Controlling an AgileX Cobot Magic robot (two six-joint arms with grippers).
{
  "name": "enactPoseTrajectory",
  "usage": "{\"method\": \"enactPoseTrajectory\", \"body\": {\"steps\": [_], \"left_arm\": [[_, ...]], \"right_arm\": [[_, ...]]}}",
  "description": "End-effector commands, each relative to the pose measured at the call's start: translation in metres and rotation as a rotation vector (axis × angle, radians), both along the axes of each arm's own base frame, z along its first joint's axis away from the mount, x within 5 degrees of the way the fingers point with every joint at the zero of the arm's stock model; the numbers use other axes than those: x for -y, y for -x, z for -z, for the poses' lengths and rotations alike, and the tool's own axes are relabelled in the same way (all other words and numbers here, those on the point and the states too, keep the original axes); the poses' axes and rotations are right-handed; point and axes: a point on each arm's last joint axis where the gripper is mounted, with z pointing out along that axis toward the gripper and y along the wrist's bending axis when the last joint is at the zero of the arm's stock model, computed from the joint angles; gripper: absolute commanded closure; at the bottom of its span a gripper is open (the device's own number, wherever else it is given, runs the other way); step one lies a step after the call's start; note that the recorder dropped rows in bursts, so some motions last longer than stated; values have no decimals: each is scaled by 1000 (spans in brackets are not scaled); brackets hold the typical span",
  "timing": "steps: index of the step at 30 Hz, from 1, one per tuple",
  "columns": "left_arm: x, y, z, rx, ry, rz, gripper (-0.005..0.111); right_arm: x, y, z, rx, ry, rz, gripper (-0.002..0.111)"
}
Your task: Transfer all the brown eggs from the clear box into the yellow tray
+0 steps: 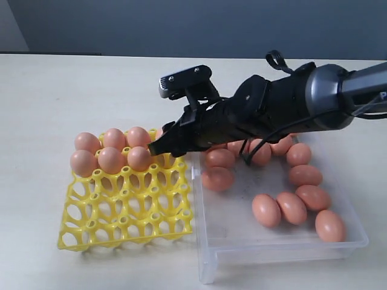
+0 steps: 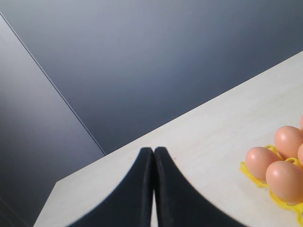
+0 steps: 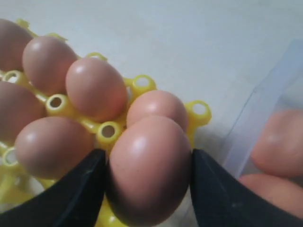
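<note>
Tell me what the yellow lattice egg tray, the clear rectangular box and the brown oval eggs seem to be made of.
Yellow lattice egg tray: looks like moulded plastic, smooth and slightly glossy, with uniform colour and thin ribs.
Clear rectangular box: transparent plastic by its look; the table shows through its thin walls.
Brown oval eggs: smooth matte shell with soft highlights; real or imitation cannot be told.

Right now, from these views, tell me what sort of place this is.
Likely a robot lab bench, not a kitchen: a pale table against a plain grey wall, and a robot arm working over a yellow tray and a clear box of eggs.
</note>
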Motion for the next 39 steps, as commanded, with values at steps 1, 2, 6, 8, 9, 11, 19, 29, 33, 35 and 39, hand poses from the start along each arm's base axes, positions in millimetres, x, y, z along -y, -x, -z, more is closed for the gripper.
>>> {"method": "enactPoseTrajectory", "body": {"steps": [1, 2, 6, 8, 9, 11, 19, 29, 33, 35, 39], "left_arm": [[1, 0, -1, 9, 1, 12, 106], [1, 0, -1, 9, 1, 12, 106], [1, 0, -1, 9, 1, 12, 106], [1, 0, -1, 9, 1, 12, 106], [1, 0, -1, 9, 1, 12, 106], [1, 0, -1, 9, 1, 12, 106], [1, 0, -1, 9, 1, 12, 106], [1, 0, -1, 9, 1, 12, 106], [1, 0, -1, 9, 1, 12, 106], [1, 0, -1, 9, 1, 12, 106], [1, 0, -1, 9, 1, 12, 106]], "right_arm": [[-10, 5, -16, -88, -59, -82, 108], [-13, 6, -22, -135, -85, -107, 108], [-9, 5, -45, -402, -86, -108, 108], [-2, 3, -55, -466, 42, -107, 108], [2, -3, -64, -387, 119, -116, 108], [2, -15, -80, -123, 12, -76, 108], [12, -19, -53, 43, -175, 148, 109], [19, 9, -115, -568, -421, -449, 109], [27, -19, -122, -142, -652, -387, 109], [32, -21, -102, -64, -587, -344, 109], [43, -7, -41, -66, -490, -318, 109]]}}
